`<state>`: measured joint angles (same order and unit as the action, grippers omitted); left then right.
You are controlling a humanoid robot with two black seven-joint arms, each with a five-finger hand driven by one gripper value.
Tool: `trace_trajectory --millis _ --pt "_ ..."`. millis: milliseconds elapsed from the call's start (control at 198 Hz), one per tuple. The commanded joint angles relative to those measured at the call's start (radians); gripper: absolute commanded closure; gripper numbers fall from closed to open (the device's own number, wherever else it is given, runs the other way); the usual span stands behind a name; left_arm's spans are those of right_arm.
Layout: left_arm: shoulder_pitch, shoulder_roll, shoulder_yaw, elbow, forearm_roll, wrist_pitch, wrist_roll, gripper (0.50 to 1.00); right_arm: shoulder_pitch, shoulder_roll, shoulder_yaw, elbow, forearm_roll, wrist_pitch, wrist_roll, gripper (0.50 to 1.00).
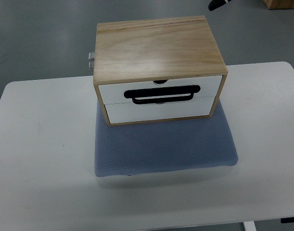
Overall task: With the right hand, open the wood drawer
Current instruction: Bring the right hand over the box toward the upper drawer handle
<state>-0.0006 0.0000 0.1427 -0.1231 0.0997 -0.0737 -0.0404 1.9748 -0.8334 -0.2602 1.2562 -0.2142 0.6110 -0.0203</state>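
Top view: wood drawer box (156, 53) on blue mat (166, 149), far middle of white desk (41, 159)
Drawers: two white fronts, both closed
Handle (162, 94): black, across the fronts
Robot hand: only a black fingertip visible at top edge, state cannot be told

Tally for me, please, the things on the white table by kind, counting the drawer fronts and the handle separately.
Wooden drawer box: 1
White drawer fronts: 2 (upper, lower)
Black handle: 1
Blue mat: 1
Total: 5, all on the white table. Only a fingertip of one robot hand is in view.
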Motion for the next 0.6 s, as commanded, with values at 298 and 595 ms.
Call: trace_trajectory --millis 298,595 --pt "-0.001 0.000 0.000 0.000 0.000 0.000 -0.001 0.500 0.113 0.134 -0.123 0.173 -0.050 0.000 -0.109 0.558" --pt "0.001 0.000 0.000 0.000 0.000 0.000 0.001 0.500 0.139 0.214 -0.189 0.241 -0.045 -0.092 -0.110 0.560"
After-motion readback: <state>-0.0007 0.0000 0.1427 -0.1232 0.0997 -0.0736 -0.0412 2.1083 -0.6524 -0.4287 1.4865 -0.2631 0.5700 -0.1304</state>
